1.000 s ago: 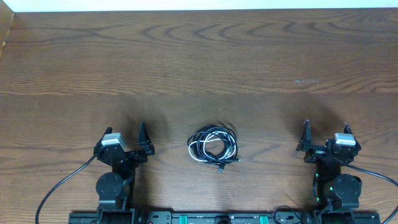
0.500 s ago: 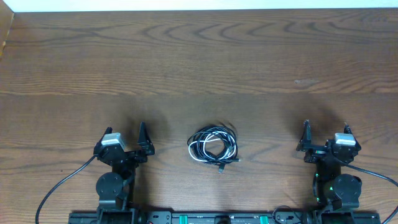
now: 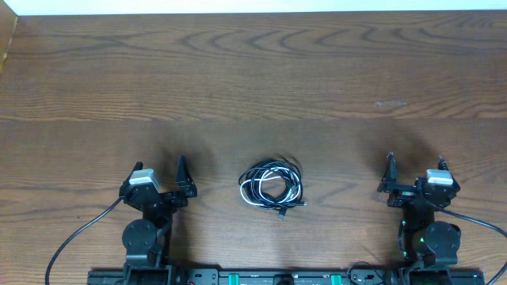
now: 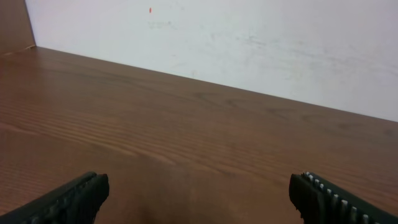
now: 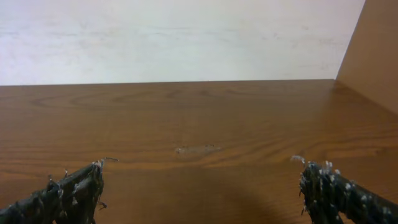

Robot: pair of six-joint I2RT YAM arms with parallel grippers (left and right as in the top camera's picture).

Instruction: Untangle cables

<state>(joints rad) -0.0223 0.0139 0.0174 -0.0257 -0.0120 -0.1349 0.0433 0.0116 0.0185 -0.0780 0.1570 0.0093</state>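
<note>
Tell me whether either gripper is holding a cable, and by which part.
Nothing is held: the left gripper and right gripper stand open and empty, and the cables lie coiled between them, untouched.

Soft, even light from above leaves the wooden table (image 3: 253, 79) moderately bright with no harsh glare, only smudgy dark shadows at about 9 and 3 o'clock in the overhead view, while the white wall (image 4: 249, 43) at 12 o'clock in both wrist views looks bright and slightly grainy.

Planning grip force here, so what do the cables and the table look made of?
The cables: thin black and white cords, smooth, probably plastic-jacketed, coiling loosely. The table: brown, visible grain lines, low sheen; wood or wood-look laminate.
</note>
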